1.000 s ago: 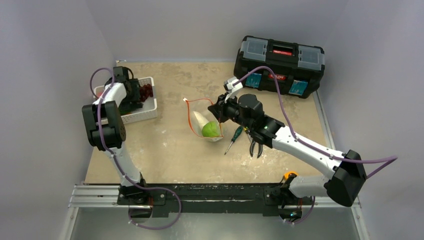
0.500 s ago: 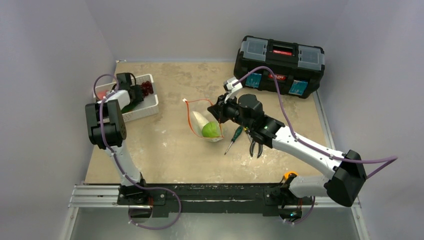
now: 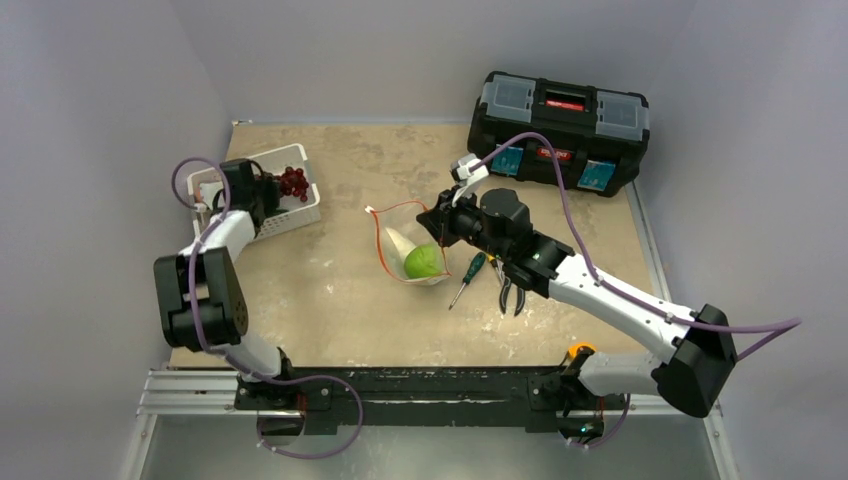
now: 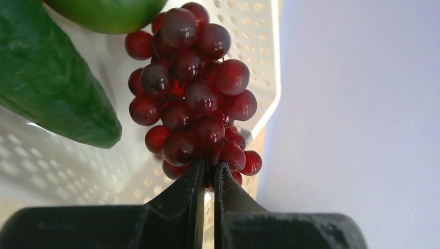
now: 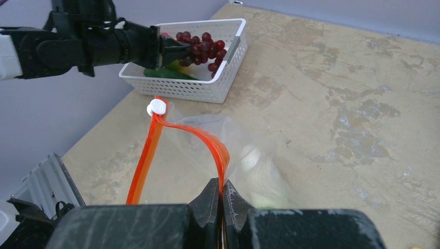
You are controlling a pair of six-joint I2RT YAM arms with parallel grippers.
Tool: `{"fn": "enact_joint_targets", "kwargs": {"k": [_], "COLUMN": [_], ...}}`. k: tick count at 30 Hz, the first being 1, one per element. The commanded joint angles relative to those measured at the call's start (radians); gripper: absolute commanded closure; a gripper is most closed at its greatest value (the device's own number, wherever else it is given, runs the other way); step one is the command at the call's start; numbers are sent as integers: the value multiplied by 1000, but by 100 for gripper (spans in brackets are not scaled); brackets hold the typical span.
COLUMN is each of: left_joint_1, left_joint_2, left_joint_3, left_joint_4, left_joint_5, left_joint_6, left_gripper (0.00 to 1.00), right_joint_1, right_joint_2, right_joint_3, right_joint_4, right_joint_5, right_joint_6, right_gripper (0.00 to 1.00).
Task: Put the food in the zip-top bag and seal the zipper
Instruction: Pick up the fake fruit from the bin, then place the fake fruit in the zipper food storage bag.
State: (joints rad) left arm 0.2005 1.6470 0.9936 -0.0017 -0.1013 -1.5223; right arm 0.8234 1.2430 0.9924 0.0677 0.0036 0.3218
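The grape bunch (image 4: 194, 98) sits just ahead of your left claw (image 4: 208, 167), whose jaws are pressed onto a thin bit at its near end, inside the white basket (image 4: 259, 62). The cucumber (image 4: 46, 78) lies to the claw's left. So slight a pinch could slip on the lift. Your right claw (image 5: 222, 185) pinches the zipper (image 5: 215, 142); if the zip-top bag (image 5: 254, 155) sags shut, the grapes may miss.

Soft, even light from above; the table (image 3: 330, 280) looked bright, its shadows faint. Up close, the grapes (image 4: 197, 98) were sharp with small white glints, the basket (image 4: 259, 52) behind them blown out and blurry. The right gripper (image 5: 221, 183), nearest its lens, was out of focus.
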Motion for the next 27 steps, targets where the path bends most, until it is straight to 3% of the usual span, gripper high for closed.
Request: {"fn": "enact_joint_targets", "kwargs": {"k": [1, 8, 17, 22, 27], "left_joint_1": [5, 4, -26, -216, -325], "left_joint_2": [-186, -404, -732, -885, -996], "left_joint_3": [-69, -24, 10, 29, -2], "left_joint_4": [61, -160, -273, -348, -254], "left_joint_5": [29, 191, 612, 702, 823], "left_joint_6": [174, 483, 831, 1031, 1050], "left_gripper": [100, 100, 100, 100, 100], "right_joint_1": [-4, -4, -4, -4, -4], "right_joint_2": [-44, -49, -5, 33, 81], "right_joint_3": [13, 11, 48, 75, 97], "right_joint_4": [43, 37, 39, 52, 88], "right_joint_5": [-19, -15, -36, -79, -153], "right_joint_6": [15, 30, 69, 112, 166], "right_gripper": [100, 100, 100, 100, 100]}}
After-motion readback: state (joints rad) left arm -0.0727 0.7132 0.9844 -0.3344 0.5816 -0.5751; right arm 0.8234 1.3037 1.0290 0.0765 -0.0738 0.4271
